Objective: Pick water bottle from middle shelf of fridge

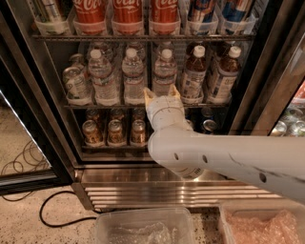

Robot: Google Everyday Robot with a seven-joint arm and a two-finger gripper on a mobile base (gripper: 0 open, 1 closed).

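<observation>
Three water bottles stand side by side on the middle shelf (pixel 86 106) of the fridge (pixel 43 95): left (pixel 102 76), middle (pixel 133 74) and right (pixel 164 70). Each is clear and ribbed with a white cap. My gripper (pixel 162 91) is open at the shelf's front edge, just below and in front of the right water bottle. Its two pale fingertips (pixel 148 92) point up on either side of that bottle's base and hide the base. My white arm (pixel 228 159) reaches in from the lower right.
Two brown-liquid bottles (pixel 194 74) stand right of the water bottles, and a can (pixel 75 83) stands at their left. Red cola cans stand in the rack above, gold cans (pixel 115 131) in the rack below. Clear plastic bins (pixel 143 228) sit on the floor, with a black cable (pixel 52 214) at the left.
</observation>
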